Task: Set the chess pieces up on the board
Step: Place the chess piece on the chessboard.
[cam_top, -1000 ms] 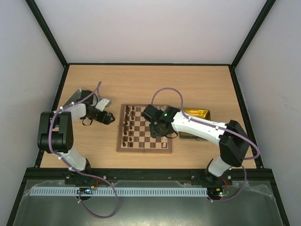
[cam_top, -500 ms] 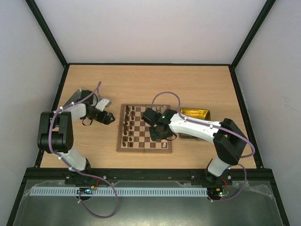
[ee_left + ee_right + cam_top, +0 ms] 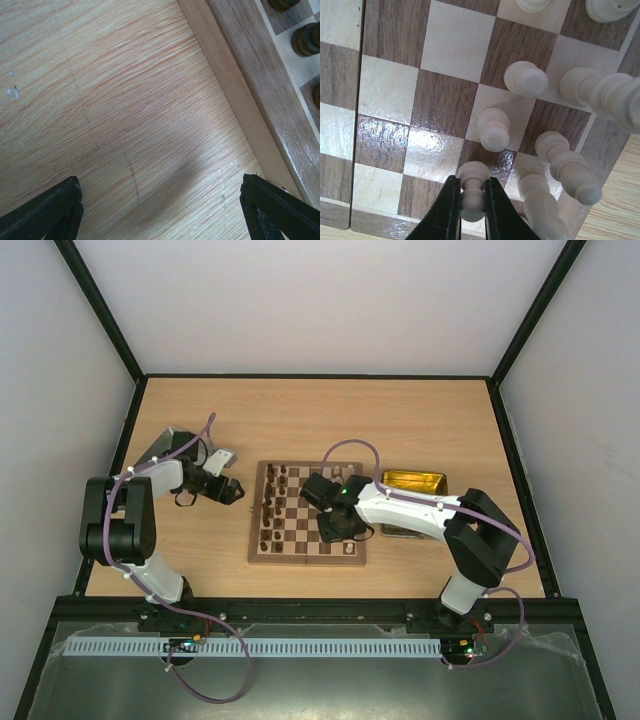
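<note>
**A:** What has changed?

**B:** The right arm has slid nearer along the board's right side, and more of the shiny gold square tin tray (image 3: 415,481) now shows behind it.

**A:** And the piece?

**B:** A small cream turned-wood pawn (image 3: 474,174) stands upright, pinched by its stem between the black fingers of the right gripper (image 3: 472,200). It is low over the square wooden chessboard (image 3: 445,45) of dark brown and light tan squares, near one edge. I cannot tell whether its base touches.

**A:** Neighbours?

**B:** Other cream pieces (image 3: 494,131) stand just beside it, pawns nearer and taller figures toward the border. The dark brown pieces (image 3: 272,502) line the opposite side.

**A:** How should it be set down?

**B:** I judge it should go straight down until the base sits flat, centred in its square and in line with the pawns. Then part the jaws only slightly and lift straight up — any sideways drift could topple a tall neighbour.

**A:** The other arm?

**B:** The left gripper (image 3: 162,205) hangs with jaws wide apart and holds nothing. It is over the light wooden table (image 3: 100,100), just beside the board's border.
</note>
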Tool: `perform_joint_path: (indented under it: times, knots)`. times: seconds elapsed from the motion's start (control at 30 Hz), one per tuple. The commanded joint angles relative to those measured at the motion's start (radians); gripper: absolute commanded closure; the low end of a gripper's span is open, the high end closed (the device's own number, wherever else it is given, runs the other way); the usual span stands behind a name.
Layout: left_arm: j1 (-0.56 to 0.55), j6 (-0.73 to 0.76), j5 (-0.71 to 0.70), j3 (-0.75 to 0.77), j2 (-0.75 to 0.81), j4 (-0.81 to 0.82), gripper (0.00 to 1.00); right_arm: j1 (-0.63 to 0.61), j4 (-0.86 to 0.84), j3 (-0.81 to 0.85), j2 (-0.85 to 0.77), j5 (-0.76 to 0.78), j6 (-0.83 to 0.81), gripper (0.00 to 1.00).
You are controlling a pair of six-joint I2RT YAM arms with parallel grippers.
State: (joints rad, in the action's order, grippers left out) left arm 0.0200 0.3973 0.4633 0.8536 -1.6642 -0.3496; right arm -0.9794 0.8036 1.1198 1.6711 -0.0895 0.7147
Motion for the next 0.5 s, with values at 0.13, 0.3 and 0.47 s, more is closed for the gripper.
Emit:
perform_joint_path:
  times: [0.13,0.3,0.47]
  knots:
    - [-0.005,0.0,-0.017,-0.018,-0.022,-0.049,0.13,-0.002,-0.003,-0.01,0.022,0.007,-0.013,0.91]
    - [-0.005,0.0,-0.018,-0.018,-0.022,-0.048,0.13,-0.001,-0.003,-0.013,0.025,0.009,-0.013,0.91]
    - [-0.005,0.001,-0.018,-0.016,-0.023,-0.048,0.13,-0.002,0.001,-0.011,0.027,0.011,-0.011,0.9]
